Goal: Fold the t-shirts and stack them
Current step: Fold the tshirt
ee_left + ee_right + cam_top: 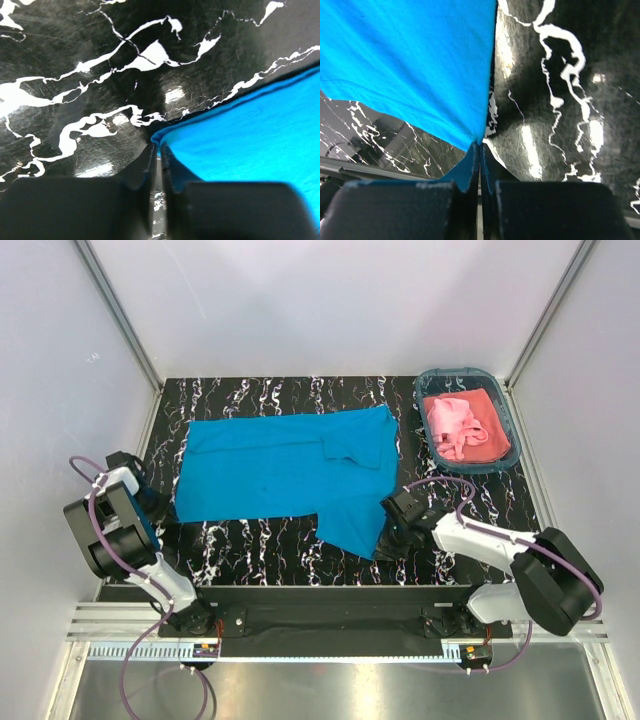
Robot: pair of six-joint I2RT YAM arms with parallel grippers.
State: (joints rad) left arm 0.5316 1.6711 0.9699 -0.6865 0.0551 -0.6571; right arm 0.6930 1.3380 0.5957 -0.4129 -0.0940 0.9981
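The turquoise-blue t-shirt lies spread on the black marbled table, partly folded, with a flap hanging toward the front right. My left gripper is shut on the shirt's front left corner. My right gripper is shut on the corner of the front right flap, and the blue cloth stretches away from it. The salmon pink t-shirt lies crumpled in the teal plastic basket at the back right.
The black marbled table ends in a black rail at the front. White walls with metal posts close off the back and sides. The basket stands against the right back corner.
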